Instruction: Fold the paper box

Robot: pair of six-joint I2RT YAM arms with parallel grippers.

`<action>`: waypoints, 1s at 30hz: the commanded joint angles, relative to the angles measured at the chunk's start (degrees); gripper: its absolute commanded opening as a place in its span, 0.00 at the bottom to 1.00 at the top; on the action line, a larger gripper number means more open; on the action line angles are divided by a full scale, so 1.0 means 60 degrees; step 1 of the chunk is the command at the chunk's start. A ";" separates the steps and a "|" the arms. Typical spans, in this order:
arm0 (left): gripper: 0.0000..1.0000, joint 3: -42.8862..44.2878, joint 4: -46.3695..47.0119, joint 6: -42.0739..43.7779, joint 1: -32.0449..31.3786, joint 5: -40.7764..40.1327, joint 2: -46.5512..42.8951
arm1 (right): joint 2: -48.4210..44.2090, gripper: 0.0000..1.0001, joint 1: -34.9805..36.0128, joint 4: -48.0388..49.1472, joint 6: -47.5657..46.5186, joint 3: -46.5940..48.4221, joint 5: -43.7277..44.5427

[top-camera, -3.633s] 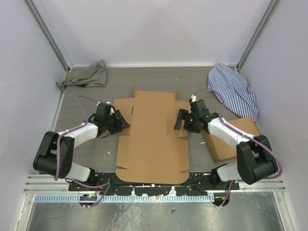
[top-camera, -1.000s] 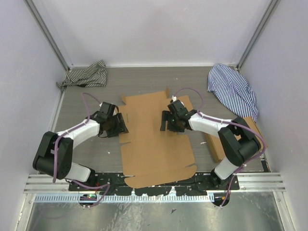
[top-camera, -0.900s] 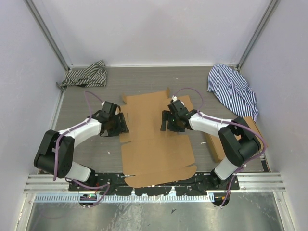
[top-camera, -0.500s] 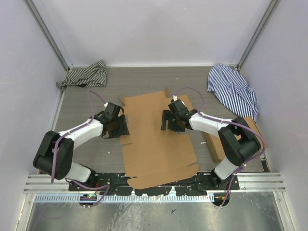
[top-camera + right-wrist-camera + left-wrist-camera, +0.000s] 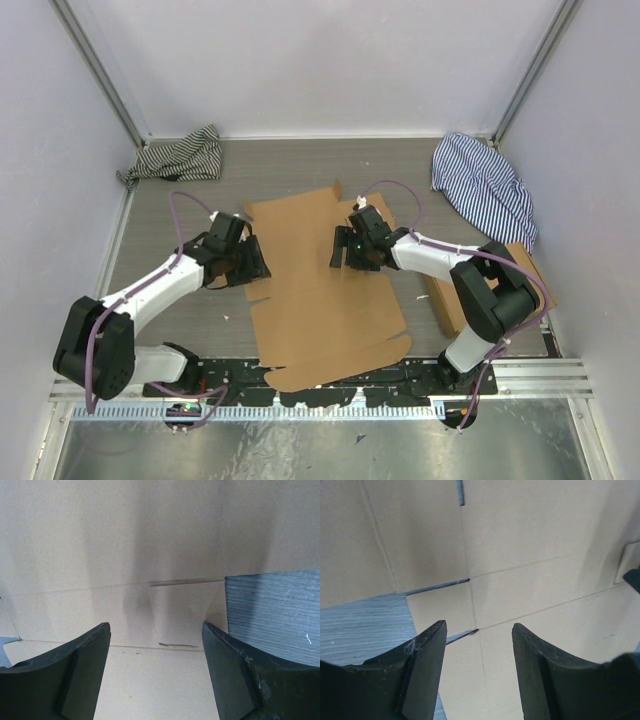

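The paper box (image 5: 320, 285) is one flat brown die-cut cardboard sheet lying in the middle of the table, turned a little. My left gripper (image 5: 256, 262) is open over its left edge flap; the left wrist view shows creases and slits of the sheet (image 5: 520, 555) between my fingers (image 5: 427, 670). My right gripper (image 5: 343, 254) is open over the sheet's upper right part; the right wrist view shows cardboard (image 5: 125, 540) under the fingers (image 5: 235, 675). Neither gripper holds anything.
A second brown cardboard box (image 5: 450, 300) lies at the right under my right arm. A blue striped cloth (image 5: 485, 190) sits at the back right, a dark striped cloth (image 5: 180, 155) at the back left. Grey tabletop (image 5: 275, 615) shows beside the sheet.
The sheet has slid and turned further counter-clockwise, its far edge moving left. My right gripper moved left onto it; my left gripper shifted slightly along the left flap.
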 commanded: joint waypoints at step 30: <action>0.62 0.0124 -0.0769 0.0162 -0.0871 -0.0886 0.1939 | 0.0526 0.79 0.0025 -0.0388 0.0116 -0.0411 -0.0194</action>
